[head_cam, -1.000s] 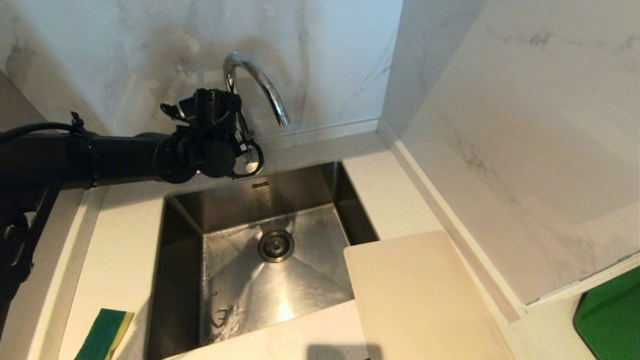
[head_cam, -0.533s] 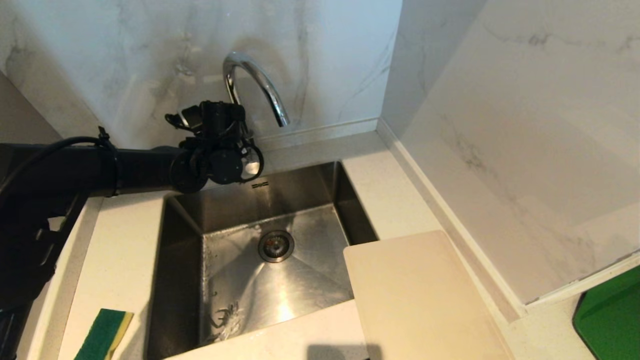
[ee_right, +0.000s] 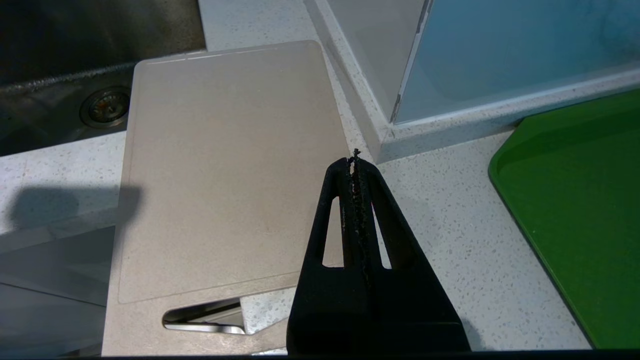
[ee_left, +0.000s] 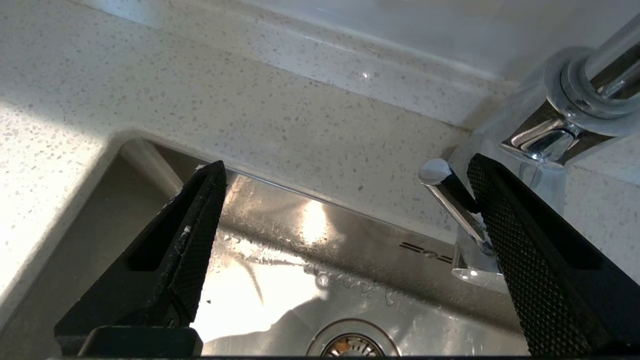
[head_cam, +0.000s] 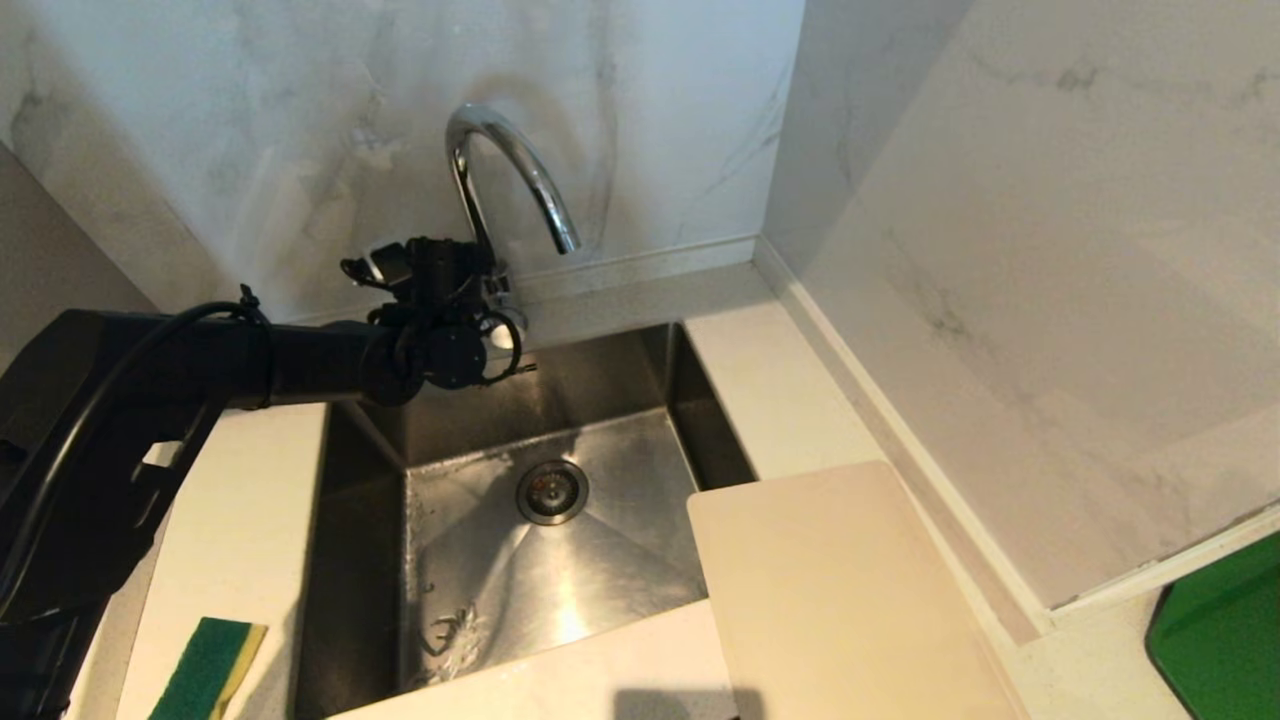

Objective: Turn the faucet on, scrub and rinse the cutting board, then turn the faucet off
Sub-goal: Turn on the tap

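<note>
At my console, nearest first: one green-and-yellow sponge (head_cam: pixel 208 668) lies at seven o'clock on the speckled counter (head_cam: pixel 240 520), left of the one steel sink (head_cam: pixel 480 560). One cream cutting board (head_cam: pixel 840 600) sits at five o'clock, its far corner overhanging the basin's right rim; in the right wrist view its handle slot shows nearest the camera. My right gripper (ee_right: pixel 356 162) hovers over the board's right edge, its two fingers pressed together on nothing. One green tray (head_cam: pixel 1220 640) pokes in at four o'clock. One drain (head_cam: pixel 551 491) marks the basin's centre, with water beads on the steel around it. Farther back, at eleven o'clock, my left gripper (head_cam: pixel 490 320) reaches to the base of the one chrome faucet (head_cam: pixel 505 170), jaws spread wide. In the left wrist view, one finger (ee_left: pixel 530 250) stands right against the thin lever (ee_left: pixel 452 200), the other well apart. No water runs from the spout.
</note>
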Tool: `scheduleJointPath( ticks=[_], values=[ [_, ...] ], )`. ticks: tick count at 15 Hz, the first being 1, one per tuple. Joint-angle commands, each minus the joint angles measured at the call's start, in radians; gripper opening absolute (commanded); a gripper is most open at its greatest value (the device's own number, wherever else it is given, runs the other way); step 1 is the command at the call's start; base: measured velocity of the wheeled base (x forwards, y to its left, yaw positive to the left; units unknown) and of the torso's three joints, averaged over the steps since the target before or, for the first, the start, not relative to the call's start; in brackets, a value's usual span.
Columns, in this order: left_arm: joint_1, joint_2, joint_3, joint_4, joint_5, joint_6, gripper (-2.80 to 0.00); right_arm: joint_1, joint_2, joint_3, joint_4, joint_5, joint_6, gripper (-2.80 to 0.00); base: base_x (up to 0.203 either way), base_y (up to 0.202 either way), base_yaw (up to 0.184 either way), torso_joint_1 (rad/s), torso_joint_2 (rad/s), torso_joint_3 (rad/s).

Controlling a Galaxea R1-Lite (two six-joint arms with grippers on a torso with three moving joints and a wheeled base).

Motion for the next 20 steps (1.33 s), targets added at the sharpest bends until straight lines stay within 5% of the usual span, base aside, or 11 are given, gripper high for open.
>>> scheduleJointPath(
  ticks=[1, 9, 20],
  values=[
    [-0.004, 0.006, 0.001, 0.008, 0.006, -0.002, 0.0, -0.001, 0.001, 0.0, 0.0, 0.0, 0.0, -2.8, 0.0, 0.0, 0.0, 0.0, 0.0, 0.0],
    [-0.035, -0.036, 0.09, 0.098, 0.014, -0.089, 0.0, 0.001, 0.002, 0.0, 0.0, 0.0, -0.001, -2.8, 0.0, 0.0, 0.0, 0.0, 0.0, 0.0],
    [-0.038, -0.186, 0.093, 0.1, 0.006, -0.063, 0.0, -0.001, 0.002, 0.0, 0.0, 0.0, -0.001, -2.8, 0.0, 0.0, 0.0, 0.0, 0.0, 0.0]
  ],
)
